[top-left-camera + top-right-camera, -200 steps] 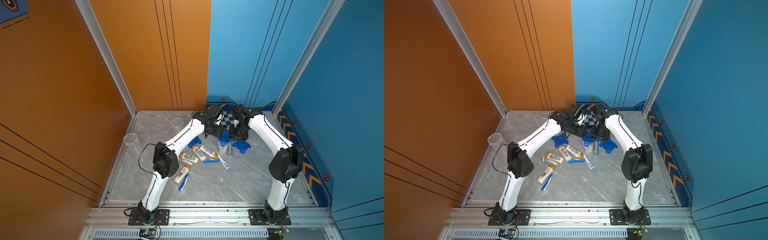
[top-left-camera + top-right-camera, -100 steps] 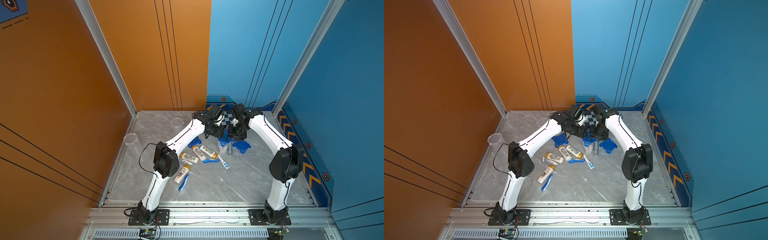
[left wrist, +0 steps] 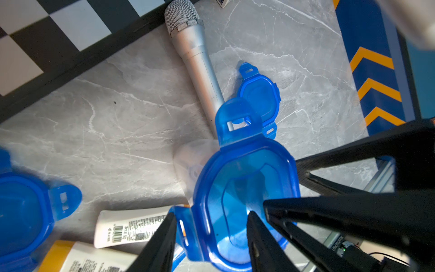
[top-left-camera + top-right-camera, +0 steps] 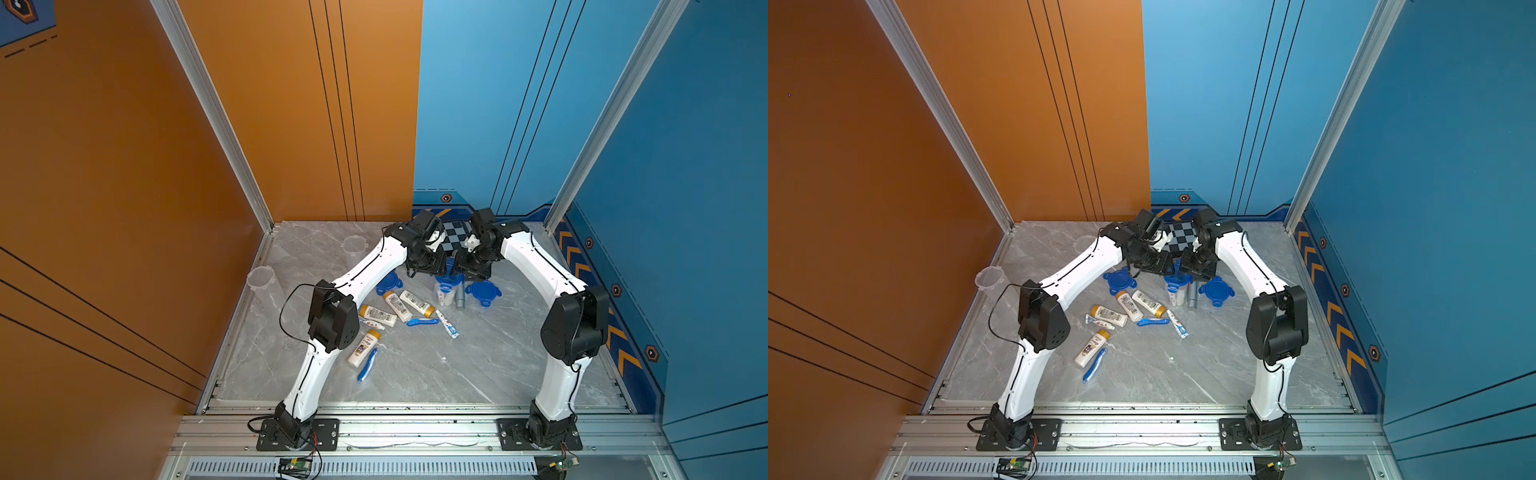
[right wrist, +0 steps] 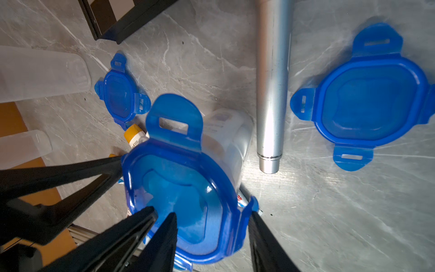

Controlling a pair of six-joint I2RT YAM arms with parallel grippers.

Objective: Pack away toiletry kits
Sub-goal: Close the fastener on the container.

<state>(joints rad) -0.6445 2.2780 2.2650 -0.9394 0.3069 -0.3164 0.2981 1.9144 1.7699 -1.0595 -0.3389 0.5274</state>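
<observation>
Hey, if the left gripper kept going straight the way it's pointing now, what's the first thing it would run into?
Most likely the blue lid sitting on the clear cup. The left gripper points down at it, its fingers straddling the lid's edge and one tab. Whether they touch it, I can't tell.

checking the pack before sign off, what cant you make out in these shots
Contents of the covered cup: wrist views, frosted wall and blue lid hide them; top views, too small.
Whether the left pincer and right pincer pinch that lid or only straddle it: wrist views, contact unclear; top views, the arms cover both.
Bottle print: blurred, left wrist view.
One loose lid: cut off by the frame edge, left wrist view.
</observation>
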